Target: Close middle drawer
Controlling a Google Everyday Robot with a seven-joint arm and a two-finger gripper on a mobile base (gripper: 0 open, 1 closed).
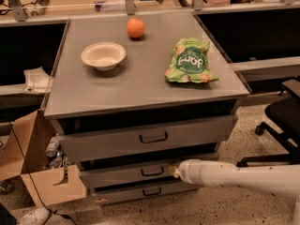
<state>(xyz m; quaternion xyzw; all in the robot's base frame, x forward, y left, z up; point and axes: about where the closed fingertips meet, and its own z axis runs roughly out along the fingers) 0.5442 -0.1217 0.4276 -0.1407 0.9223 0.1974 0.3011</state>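
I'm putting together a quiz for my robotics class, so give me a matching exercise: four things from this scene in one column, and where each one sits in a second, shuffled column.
Things
1. round orange fruit
2. shallow white bowl
3. green crinkled snack bag
4. gripper on the white arm

Places
A. at the front of the grey metal middle drawer, right of its dark bar handle
B. right part of the grey cabinet top
C. back of the cabinet top, near centre
D. left part of the cabinet top

Pairs: 1-C, 2-D, 3-B, 4-A
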